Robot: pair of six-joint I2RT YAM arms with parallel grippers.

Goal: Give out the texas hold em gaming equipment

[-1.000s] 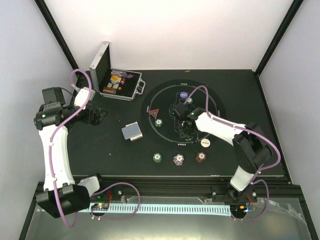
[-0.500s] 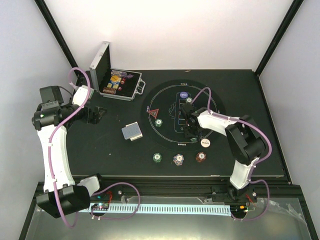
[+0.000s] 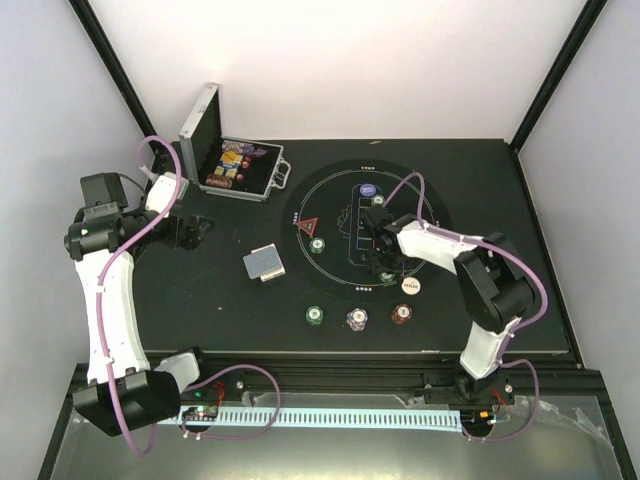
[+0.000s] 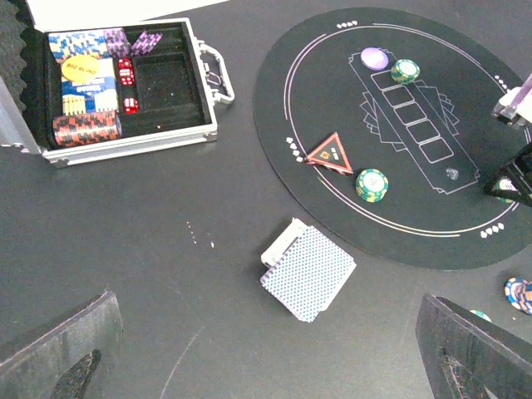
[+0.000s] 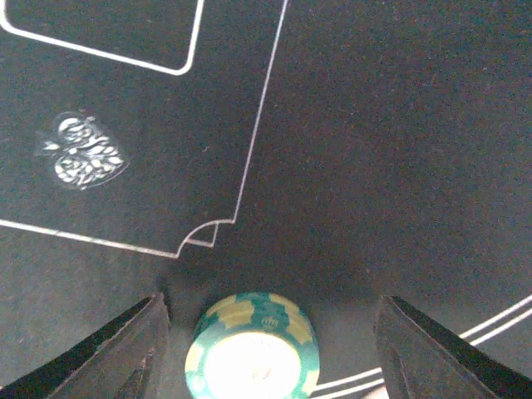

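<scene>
Green chip (image 5: 251, 347) on mat (image 5: 374, 125), between parted right end effector (image 5: 278, 353) tips.

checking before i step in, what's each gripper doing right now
left gripper: open, holding nothing
right gripper: open, green chip lies between its fingers, not gripped

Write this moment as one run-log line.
Left claw: open, empty | Right claw: open, astride green-and-cream round poker chip | Chip: flat on black round mat
</scene>
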